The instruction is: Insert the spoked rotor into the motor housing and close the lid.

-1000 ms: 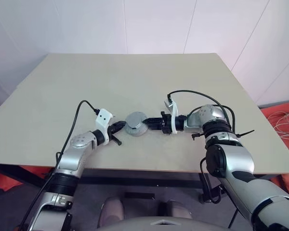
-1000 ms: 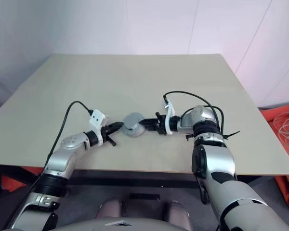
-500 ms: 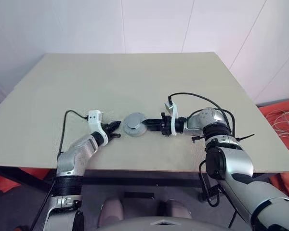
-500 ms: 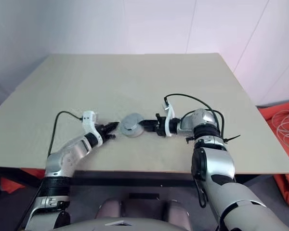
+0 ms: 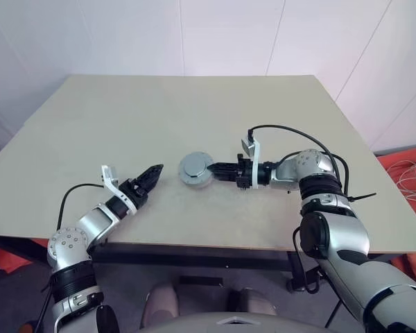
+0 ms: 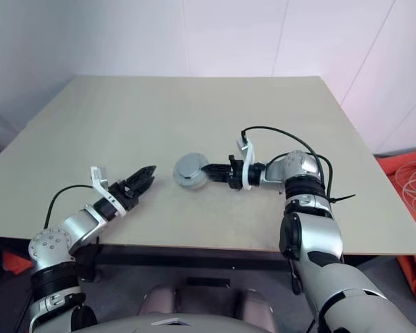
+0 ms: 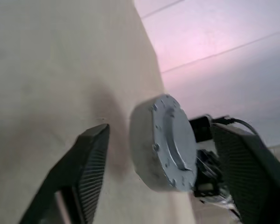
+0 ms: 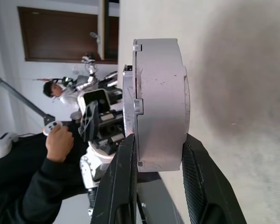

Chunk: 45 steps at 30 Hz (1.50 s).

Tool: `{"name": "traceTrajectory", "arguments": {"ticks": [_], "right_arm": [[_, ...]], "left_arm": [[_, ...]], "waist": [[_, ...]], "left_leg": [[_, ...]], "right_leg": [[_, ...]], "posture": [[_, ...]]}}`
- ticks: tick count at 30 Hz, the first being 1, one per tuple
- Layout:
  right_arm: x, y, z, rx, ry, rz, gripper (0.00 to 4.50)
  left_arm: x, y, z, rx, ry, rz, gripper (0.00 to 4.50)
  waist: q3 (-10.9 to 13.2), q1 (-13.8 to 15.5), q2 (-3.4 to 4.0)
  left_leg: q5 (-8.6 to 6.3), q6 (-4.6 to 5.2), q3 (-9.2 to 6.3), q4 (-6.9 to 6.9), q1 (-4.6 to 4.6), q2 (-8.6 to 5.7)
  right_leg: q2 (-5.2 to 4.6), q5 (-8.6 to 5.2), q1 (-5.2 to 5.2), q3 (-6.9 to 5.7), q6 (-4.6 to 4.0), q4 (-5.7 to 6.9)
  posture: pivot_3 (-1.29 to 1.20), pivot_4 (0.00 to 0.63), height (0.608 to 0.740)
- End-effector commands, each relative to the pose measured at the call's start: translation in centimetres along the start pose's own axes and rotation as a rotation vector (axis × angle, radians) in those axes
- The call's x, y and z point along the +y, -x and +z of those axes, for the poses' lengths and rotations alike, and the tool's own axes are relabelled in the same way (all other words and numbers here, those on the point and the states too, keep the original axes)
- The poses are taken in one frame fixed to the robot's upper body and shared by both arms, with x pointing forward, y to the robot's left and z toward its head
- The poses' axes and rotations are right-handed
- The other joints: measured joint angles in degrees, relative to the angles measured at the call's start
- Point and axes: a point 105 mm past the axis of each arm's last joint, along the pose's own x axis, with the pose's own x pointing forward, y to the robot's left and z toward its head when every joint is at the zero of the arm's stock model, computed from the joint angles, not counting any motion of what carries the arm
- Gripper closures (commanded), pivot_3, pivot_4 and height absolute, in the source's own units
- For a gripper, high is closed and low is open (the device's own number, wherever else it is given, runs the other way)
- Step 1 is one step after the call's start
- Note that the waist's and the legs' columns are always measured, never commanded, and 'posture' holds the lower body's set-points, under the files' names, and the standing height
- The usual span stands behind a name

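- Since the earlier frame the left hand (image 5: 154, 171) has opened near the closed motor assembly and drawn back toward the desk's near left edge; its two black fingers now stand wide apart and hold nothing.
- Over the same span the right hand (image 5: 209, 168) has kept its grip, and the assembly sits a little higher in the head views than before.
- The lid (image 7: 173, 138), a silver-grey disc with small bosses round its rim, is seated on the motor housing (image 8: 159, 100), so the two read as one thick grey puck; the windings and the spoked rotor cannot be seen.
- That puck (image 5: 195, 169) is near the middle of the desk (image 5: 194, 111), toward the front edge, clamped by its two flat faces between the right hand's fingers (image 8: 199, 186).
- In the right wrist view it is held in the air, clear of the desk surface.
- The left hand points toward the puck, near it but apart from it.
- In the right wrist view a person (image 8: 42, 158) in a dark sleeve stands in the background holding a small device.
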Motion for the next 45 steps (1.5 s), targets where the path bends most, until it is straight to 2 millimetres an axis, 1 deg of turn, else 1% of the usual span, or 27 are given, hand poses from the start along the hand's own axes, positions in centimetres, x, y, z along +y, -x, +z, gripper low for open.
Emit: {"name": "traceTrajectory", "arguments": {"ticks": [1,4,10,13,18,23,26,30,31,32,36,41,45], "right_arm": [[4.8,0.3,1.1,-0.016,0.095,0.177,3.41],[5.7,0.3,0.7,0.005,0.116,0.207,3.41],[6.8,0.3,0.0,0.034,0.135,0.256,3.41],[7.3,0.2,-0.5,0.056,0.151,0.278,3.41],[7.4,0.1,-0.8,0.067,0.158,0.288,3.41],[7.4,0.0,-1.1,0.081,0.16,0.295,3.41],[7.3,0.0,-1.3,0.086,0.158,0.292,3.41],[7.2,-0.1,-1.4,0.09,0.154,0.288,3.41],[7.1,-0.1,-1.4,0.09,0.149,0.289,3.41],[7.1,-0.2,-1.4,0.092,0.145,0.289,3.41],[7.0,-0.3,-1.3,0.083,0.139,0.287,3.41],[7.8,-0.3,-0.8,0.036,0.143,0.352,3.41],[7.4,-0.7,-0.9,0.024,0.139,0.34,3.41]], "left_arm": [[-2.0,-0.1,-0.2,0.013,0.053,-0.115,0.0],[-3.0,-0.2,-0.5,0.037,0.061,-0.173,0.0],[-3.3,-1.0,-0.9,0.055,0.072,-0.178,0.0],[-3.8,-1.3,-1.2,0.071,0.072,-0.207,0.0],[-4.3,-1.6,-1.3,0.077,0.075,-0.227,0.0],[-4.8,-1.8,-1.0,0.062,0.077,-0.248,0.0],[-4.9,-1.9,-0.9,0.053,0.081,-0.254,0.63],[-5.0,-1.8,-1.0,0.054,0.086,-0.258,1.9],[-5.0,-1.8,-1.0,0.055,0.087,-0.259,2.28],[-5.0,-1.8,-1.0,0.056,0.088,-0.26,2.4],[-5.1,-1.8,-1.2,0.065,0.085,-0.258,2.4],[-5.2,-1.8,-1.6,0.078,0.081,-0.263,2.4],[-5.2,-1.8,-1.8,0.086,0.08,-0.262,2.4]], "waist": [[0.0,0.17,0.0],[0.0,0.3,-0.01],[0.0,0.42,-0.01],[0.01,0.47,-0.02],[0.0,0.58,-0.02],[0.0,0.6,-0.02],[0.0,0.63,-0.02],[0.0,0.65,-0.02],[0.01,0.65,-0.04],[0.01,0.67,-0.04],[0.01,0.67,-0.04],[0.01,0.67,-0.04],[0.01,0.67,-0.04]], "left_leg": [[0.0,-0.01,0.0,-0.02,0.01,0.0],[0.01,-0.01,0.0,-0.06,0.0,0.0],[0.01,-0.01,0.0,-0.07,0.0,-0.01],[0.01,-0.02,-0.01,-0.07,0.0,-0.01],[0.01,-0.02,-0.01,-0.07,0.0,-0.02],[0.02,-0.03,-0.01,-0.06,0.0,-0.01],[0.02,-0.04,-0.01,-0.06,0.0,-0.01],[0.02,-0.04,-0.02,-0.05,0.0,-0.02],[0.02,-0.04,-0.01,-0.05,0.0,-0.02],[0.03,-0.04,-0.02,-0.05,-0.01,-0.01],[0.03,-0.04,-0.02,-0.04,0.03,-0.02],[0.04,-0.06,-0.02,-0.03,0.04,-0.01],[0.04,-0.07,-0.02,-0.03,0.04,-0.01]], "right_leg": [[0.01,0.0,0.0,0.0,0.0,0.0],[0.01,0.0,0.0,0.0,-0.01,-0.02],[0.01,-0.03,0.01,0.0,0.06,-0.02],[0.01,-0.03,0.01,0.01,0.07,-0.02],[0.01,-0.03,0.02,0.01,0.07,-0.02],[0.01,-0.03,0.02,0.01,0.08,-0.01],[0.01,-0.03,0.03,0.01,0.08,0.0],[0.0,-0.02,0.04,0.01,0.08,0.0],[0.0,-0.02,0.04,0.01,0.08,0.0],[0.01,-0.02,0.03,0.0,0.08,0.0],[0.01,-0.02,0.07,0.01,0.08,0.01],[0.01,-0.02,0.07,0.01,0.08,0.03],[0.01,-0.02,0.07,0.01,0.08,0.03]], "posture": [[0.0,0.0,0.74],[0.0,0.0,0.74],[0.0,0.0,0.74],[0.0,0.0,0.74],[0.0,0.0,0.74],[0.0,0.0,0.74],[0.0,0.0,0.74],[0.0,0.0,0.74],[0.0,0.0,0.74],[0.0,0.0,0.74],[0.0,0.0,0.74],[0.0,0.0,0.74],[0.0,0.0,0.74]]}}
